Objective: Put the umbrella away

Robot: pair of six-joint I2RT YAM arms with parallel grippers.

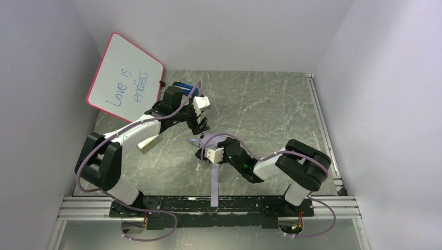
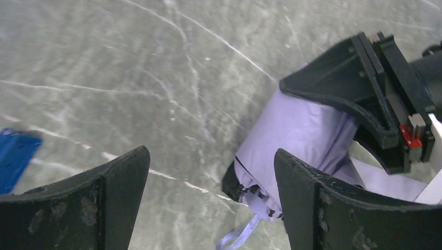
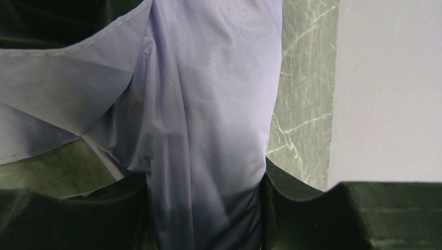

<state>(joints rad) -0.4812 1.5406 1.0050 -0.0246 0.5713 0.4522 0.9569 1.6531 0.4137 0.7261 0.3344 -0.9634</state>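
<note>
The umbrella lies folded on the marble table top, a pale lilac bundle with black rib tips. My right gripper is shut on its lilac fabric, which fills the gap between the jaws. In the left wrist view the umbrella points its handle end and wrist loop toward the camera, with the right gripper's black fingers clamped on it. My left gripper is open and empty, just above and to the left of the umbrella's end; it also shows in the top view.
A pink-edged whiteboard leans at the back left. A blue object lies behind the left arm and shows in the left wrist view. A tan block lies under the left forearm. A long lilac strip runs to the near edge.
</note>
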